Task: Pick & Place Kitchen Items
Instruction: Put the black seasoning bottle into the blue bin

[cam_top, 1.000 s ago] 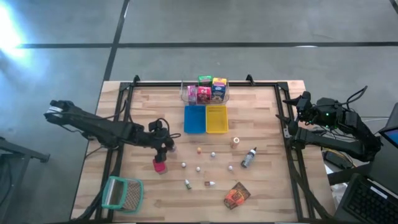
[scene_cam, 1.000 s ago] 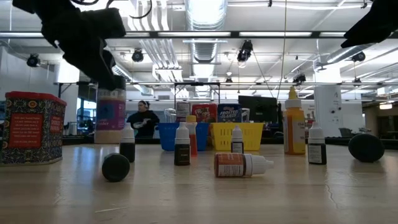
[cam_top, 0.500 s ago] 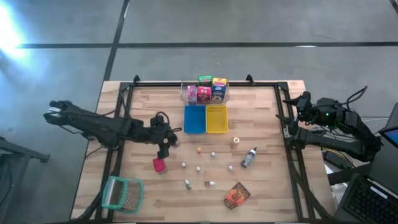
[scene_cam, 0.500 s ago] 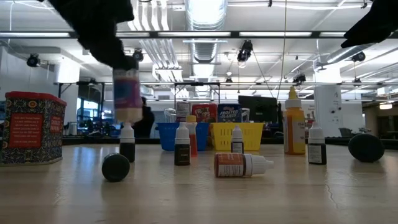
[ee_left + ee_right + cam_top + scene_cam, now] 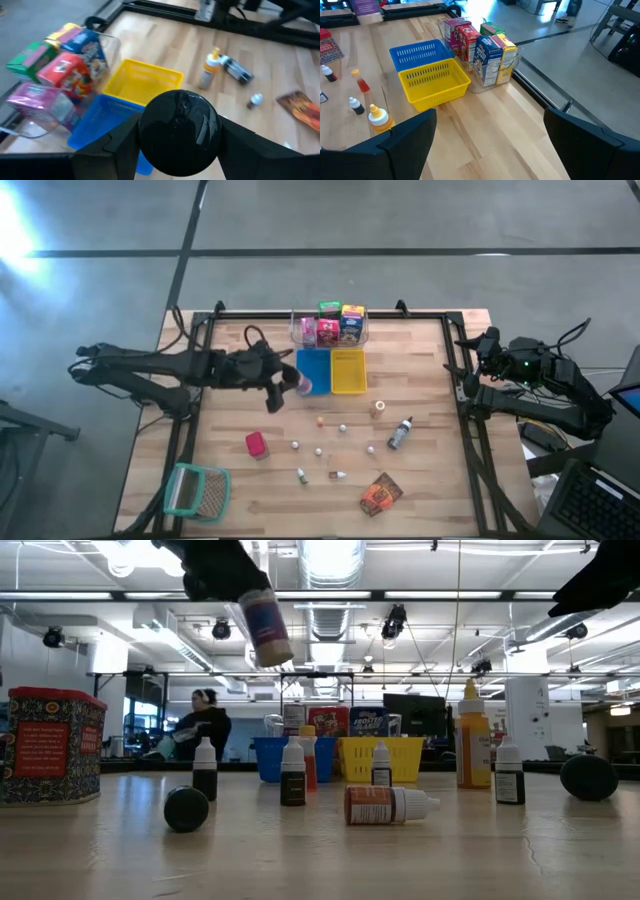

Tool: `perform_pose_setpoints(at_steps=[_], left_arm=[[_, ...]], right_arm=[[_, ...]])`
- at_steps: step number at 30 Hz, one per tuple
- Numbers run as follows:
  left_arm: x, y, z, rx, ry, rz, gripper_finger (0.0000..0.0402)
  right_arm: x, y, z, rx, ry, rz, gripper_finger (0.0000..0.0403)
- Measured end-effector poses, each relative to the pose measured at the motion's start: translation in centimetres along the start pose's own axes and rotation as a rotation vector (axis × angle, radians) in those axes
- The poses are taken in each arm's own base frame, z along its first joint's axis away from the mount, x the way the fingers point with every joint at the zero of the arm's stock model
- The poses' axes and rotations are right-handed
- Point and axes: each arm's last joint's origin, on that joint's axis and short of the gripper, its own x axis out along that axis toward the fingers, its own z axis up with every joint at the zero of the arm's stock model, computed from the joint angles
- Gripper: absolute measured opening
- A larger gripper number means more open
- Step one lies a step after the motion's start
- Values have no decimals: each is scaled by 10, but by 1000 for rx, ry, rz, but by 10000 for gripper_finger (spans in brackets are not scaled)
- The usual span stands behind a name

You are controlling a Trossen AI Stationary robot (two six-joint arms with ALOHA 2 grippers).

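High view: left gripper (image 5: 285, 384) is clamping a small jar (image 5: 302, 385) above the blue tray (image 5: 313, 370) near the table's far edge. Jar is looking rigid, light, smooth-sided and possibly slippery, so gripping mid-body seems best. Right gripper (image 5: 478, 346) is waiting wide open at the right edge.

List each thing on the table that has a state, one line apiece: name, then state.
Left gripper: jaws shut on the jar.
Jar: held tilted in the air over the blue tray.
Right gripper: open, at the table's right edge.
Grey bottle: lying down.
Red can: on the table.
Yellow tray: empty.
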Motion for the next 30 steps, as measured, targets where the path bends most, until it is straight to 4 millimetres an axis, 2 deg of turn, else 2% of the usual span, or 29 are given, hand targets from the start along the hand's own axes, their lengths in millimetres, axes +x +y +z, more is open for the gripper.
perform_pose_setpoints(at_steps=[6,12,20,30], left_arm=[[5,15,2,-18,3,46,220],[27,31,8,-32,-16,26,220],[53,43,3,-9,67,38,220],[67,61,13,-6,72,90,220]], right_arm=[[0,0,0,0,0,0,364],[0,0,0,0,0,0,363],[0,0,0,0,0,0,364],[0,0,0,0,0,0,364]])
